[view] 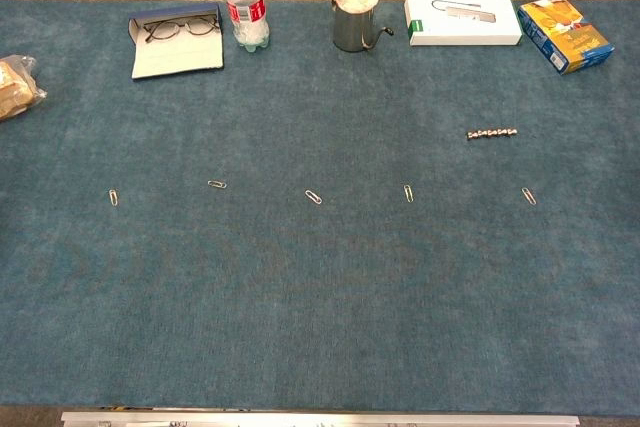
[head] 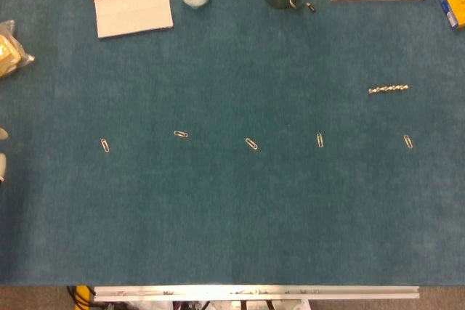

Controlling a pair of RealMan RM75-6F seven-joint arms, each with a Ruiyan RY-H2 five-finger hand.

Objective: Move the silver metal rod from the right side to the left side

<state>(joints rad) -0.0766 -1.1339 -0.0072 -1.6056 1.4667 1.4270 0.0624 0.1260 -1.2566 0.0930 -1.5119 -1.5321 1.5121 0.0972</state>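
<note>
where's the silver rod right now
The silver rod lies on the right of the table, in front of the white box, behind the two rightmost paper clips.

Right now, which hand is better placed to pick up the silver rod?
Probably the right: the silver metal rod lies on the right side, far from the left edge. Neither hand clearly shows.

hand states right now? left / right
Left: only pale tips at the head view's left edge, possibly its fingers; cannot tell.
Right: not in view.
Rod lies untouched on the right side.
</note>
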